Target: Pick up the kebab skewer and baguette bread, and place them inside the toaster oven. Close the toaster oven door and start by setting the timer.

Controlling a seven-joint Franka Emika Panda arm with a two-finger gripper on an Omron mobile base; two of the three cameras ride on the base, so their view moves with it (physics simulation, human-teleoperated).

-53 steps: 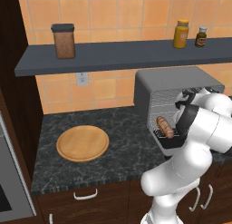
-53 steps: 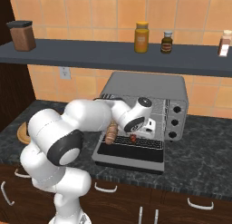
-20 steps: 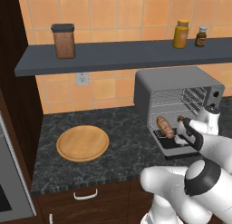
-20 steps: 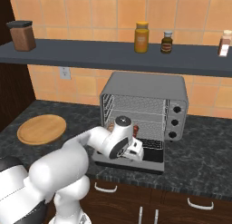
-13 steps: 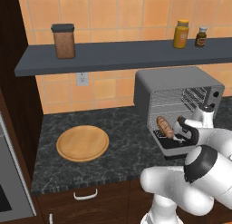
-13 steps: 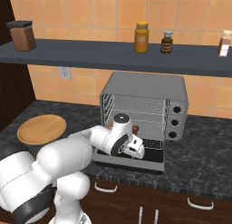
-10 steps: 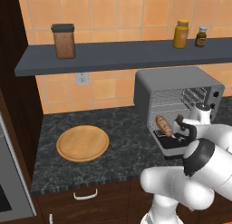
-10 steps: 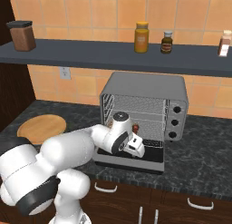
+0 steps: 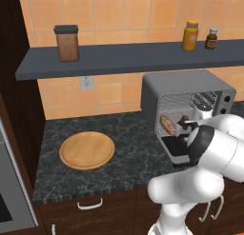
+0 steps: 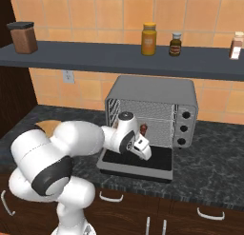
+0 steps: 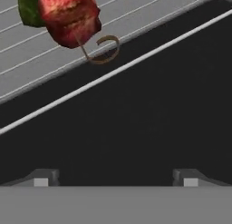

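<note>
Kebab skewer (image 11: pixel 68 17) lies on the wire rack (image 11: pixel 27 60) inside the toaster oven (image 10: pixel 152 98), close to the rack's front edge. The hand view cuts it off at the top, so just one red chunk, a sliver of green and the curled ring at the stick's end are visible. In the right base view it is a small reddish spot (image 10: pixel 143 129) just above the robot's wrist, too small to read further. The baguette bread (image 9: pixel 167 125) sits on the same rack toward its left side, seen through the oven's mouth in the left base view; both its ends are in view there, but in the right base view the arm covers it.

The toaster oven door (image 10: pixel 143 162) hangs open, folded down flat at the front edge of the dark stone counter (image 9: pixel 124 148); the arm hides part of its upper middle in the right base view. In the hand view the dark glass fills the lower half, crossed by a thin pale line along the door.

The gripper (image 11: pixel 115 180) hovers over the open door, its two finger tips spread to full width with nothing between them. In the base views the wrist blocks the fingers.

A round wooden board (image 9: pixel 86 150) rests near the counter's left end, partly hidden by the arm in the right base view.
</note>
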